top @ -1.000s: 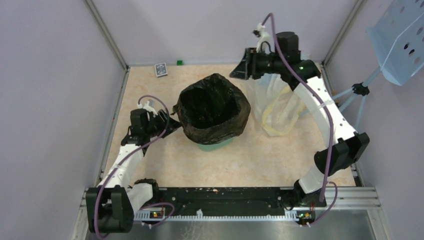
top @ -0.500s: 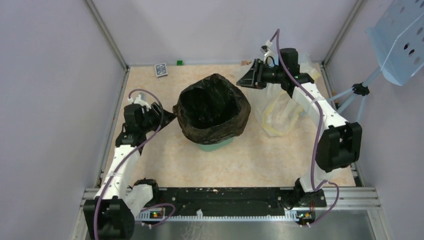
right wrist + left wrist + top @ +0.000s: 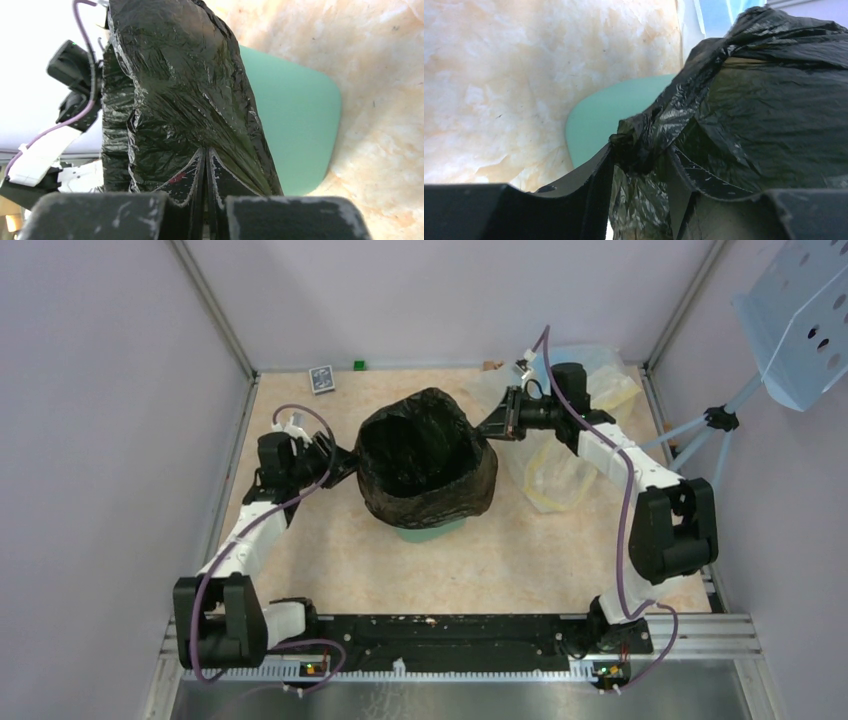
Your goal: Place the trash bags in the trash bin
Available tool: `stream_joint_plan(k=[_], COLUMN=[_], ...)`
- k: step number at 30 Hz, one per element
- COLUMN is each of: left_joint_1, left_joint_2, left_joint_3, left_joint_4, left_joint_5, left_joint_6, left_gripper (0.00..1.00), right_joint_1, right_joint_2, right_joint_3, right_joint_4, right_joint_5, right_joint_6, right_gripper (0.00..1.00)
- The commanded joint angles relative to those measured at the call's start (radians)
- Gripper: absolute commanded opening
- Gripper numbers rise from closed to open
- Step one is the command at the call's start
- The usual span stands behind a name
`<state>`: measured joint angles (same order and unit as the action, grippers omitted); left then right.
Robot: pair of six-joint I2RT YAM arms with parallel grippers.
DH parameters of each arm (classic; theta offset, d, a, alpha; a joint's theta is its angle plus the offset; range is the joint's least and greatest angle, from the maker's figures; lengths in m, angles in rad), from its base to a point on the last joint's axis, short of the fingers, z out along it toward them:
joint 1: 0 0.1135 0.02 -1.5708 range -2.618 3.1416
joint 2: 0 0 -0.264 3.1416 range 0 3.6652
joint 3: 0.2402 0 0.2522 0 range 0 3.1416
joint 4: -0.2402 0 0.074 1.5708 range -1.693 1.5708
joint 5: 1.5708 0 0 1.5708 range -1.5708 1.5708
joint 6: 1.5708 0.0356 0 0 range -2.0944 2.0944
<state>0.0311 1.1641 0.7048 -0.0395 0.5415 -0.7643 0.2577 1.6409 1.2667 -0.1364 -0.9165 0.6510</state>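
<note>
The black trash bag (image 3: 428, 455) sits over the mint-green trash bin (image 3: 432, 531) in the middle of the desk (image 3: 500, 570). Its mouth gapes upward and its crinkled skirt hangs down outside the walls, so from above only a sliver of green shows at the near side. The left claw (image 3: 335, 462) is grasping a bunched fold at the bag's left edge. The right claw (image 3: 497, 420) is clenched on a thin sheet of the bag's right edge, its fingers nearly touching in the wrist view. Judging from this, the bag is already lined into the bin and held out at two sides. What seems left is to seat the film evenly around the rim and let go. The rim is hidden under plastic all round, so it cannot be told whether the bag hooks over every corner. How deep the bag reaches inside is also unclear, since the interior reads as plain black. The pale plastic heap (image 3: 560, 465) to the right of the bin is partly covered by the right arm.
</note>
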Motion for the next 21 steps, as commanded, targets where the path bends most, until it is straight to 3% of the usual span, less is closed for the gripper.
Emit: stream_joint_plan(k=[1,4,6,21], left_joint_1=[-0.004,-0.003,-0.004,-0.004], left_joint_2=[0.081,0.101,0.112,0.145], left_joint_3=[-0.003,-0.016,-0.022,-0.028], left_joint_4=[0.173,0.187,0.197,0.212], left_joint_5=[0.114,0.069,0.048,0.071], left_joint_6=[-0.061,-0.049,-0.045,-0.024], left_gripper=[0.44,0.31,0.28,0.3], right_joint_1=[-0.005,-0.005,-0.006,0.066], right_joint_2=[-0.04,-0.039,-0.037,-0.036], right_joint_3=[-0.013,-0.029,-0.049,-0.208], right_joint_4=[0.113,0.119,0.126,0.194], right_joint_5=[-0.04,-0.028,-0.025,0.048], right_joint_6=[0.035,0.034,0.036,0.027], right_gripper=[0.0,0.0,0.0,0.0])
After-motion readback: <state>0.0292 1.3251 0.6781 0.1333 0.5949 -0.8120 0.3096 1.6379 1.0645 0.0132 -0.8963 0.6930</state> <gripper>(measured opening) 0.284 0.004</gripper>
